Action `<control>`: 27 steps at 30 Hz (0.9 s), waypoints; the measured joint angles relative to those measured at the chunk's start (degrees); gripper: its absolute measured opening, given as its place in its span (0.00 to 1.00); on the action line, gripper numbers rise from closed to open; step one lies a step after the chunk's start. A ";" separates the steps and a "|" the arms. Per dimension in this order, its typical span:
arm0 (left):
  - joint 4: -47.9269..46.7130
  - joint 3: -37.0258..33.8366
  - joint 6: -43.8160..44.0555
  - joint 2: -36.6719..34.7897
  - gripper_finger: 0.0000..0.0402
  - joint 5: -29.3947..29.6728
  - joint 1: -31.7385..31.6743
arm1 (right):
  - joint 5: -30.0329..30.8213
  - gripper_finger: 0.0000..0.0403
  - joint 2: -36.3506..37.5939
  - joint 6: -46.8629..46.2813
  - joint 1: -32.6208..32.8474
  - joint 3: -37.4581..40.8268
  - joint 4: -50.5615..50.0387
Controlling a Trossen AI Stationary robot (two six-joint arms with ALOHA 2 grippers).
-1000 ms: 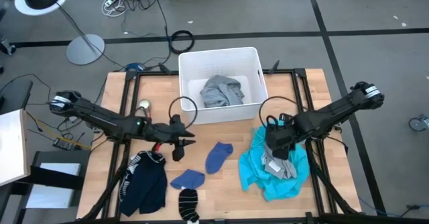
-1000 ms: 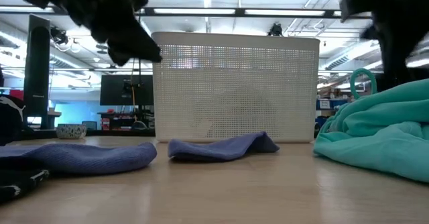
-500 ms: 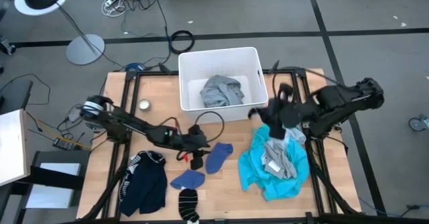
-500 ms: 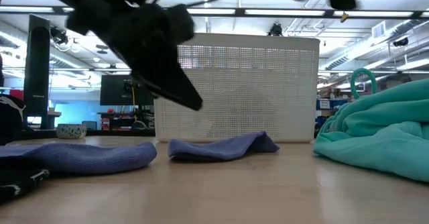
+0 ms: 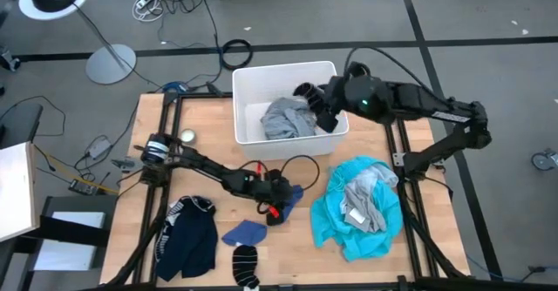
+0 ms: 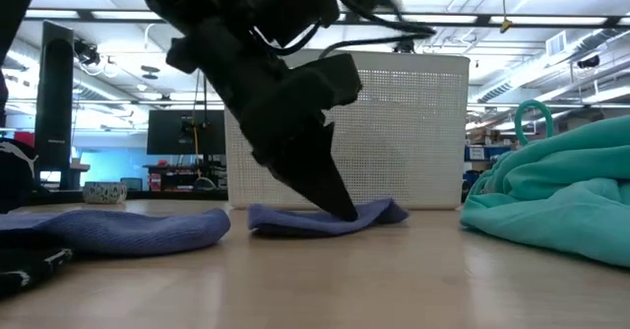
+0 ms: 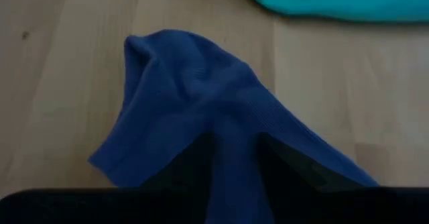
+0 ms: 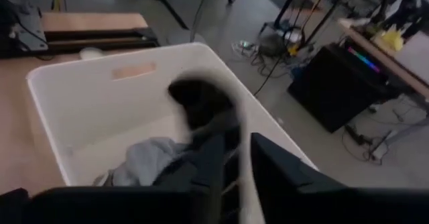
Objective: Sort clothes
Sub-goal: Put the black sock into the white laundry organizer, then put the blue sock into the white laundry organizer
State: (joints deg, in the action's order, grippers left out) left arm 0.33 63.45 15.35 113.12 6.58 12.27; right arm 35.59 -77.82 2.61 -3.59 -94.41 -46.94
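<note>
My left gripper is down on a small blue piece at mid-table and is part open around a ridge of it; the low view shows its fingertips on the cloth. My right gripper hangs over the right part of the white bin, opening to let go of a small dark piece. A grey shirt lies in the bin. The turquoise shirt, with a grey piece on it, lies at the right. The navy striped shirt, another blue piece and a striped sock lie near the front. My left gripper has a raised fold of the blue piece between its two fingers. It comes slanting down from the table's left. The rest of the piece lies flat on the table. My right gripper still has a dark strip of cloth between its two fingers. The far end swings beyond the fingertips, clear of the bin's floor.
A small round tin stands at the far left of the table. Bare wood shows between the blue pieces and the turquoise shirt. Cables run along both arms. In the low view the bin's wall stands behind the blue piece.
My left gripper has gone toward the table's right and down onto the blue piece, its fingers still part open. My right gripper has risen off the turquoise pile and swung toward the far edge, over the bin, carrying a small piece.
</note>
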 joint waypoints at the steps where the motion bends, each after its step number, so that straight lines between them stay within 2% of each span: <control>1: 0.03 0.29 0.23 0.24 0.31 -0.01 0.00 | -1.03 0.22 -0.18 -0.38 -0.94 0.00 -0.17; 8: -0.02 0.45 2.83 0.62 0.29 0.37 -0.02 | -3.86 0.46 0.42 -3.43 -2.37 0.02 -1.79; 10: -0.52 0.42 2.95 0.45 0.21 0.32 -0.02 | -5.49 0.51 2.11 -4.61 -1.64 0.02 -3.34; 12: -0.96 0.43 2.70 0.40 0.09 0.29 -0.05 | -6.49 0.54 3.90 -6.51 -0.75 0.02 -5.86; 14: -1.75 0.45 1.54 0.32 0.03 0.03 -0.04 | -7.26 0.56 5.70 -9.40 0.03 0.00 -9.16; 22: -3.69 0.41 1.25 -0.72 0.01 -0.54 -0.02 | -9.30 0.57 11.74 -25.77 5.63 0.48 -31.09; 27: -7.27 0.39 -0.05 -4.07 0.00 -0.27 -0.02 | -5.10 0.57 18.01 -33.25 15.01 7.99 -32.25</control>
State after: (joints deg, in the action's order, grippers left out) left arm -6.95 63.83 15.30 109.05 6.32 12.25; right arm 30.48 -59.81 -30.64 11.42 -86.42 -79.19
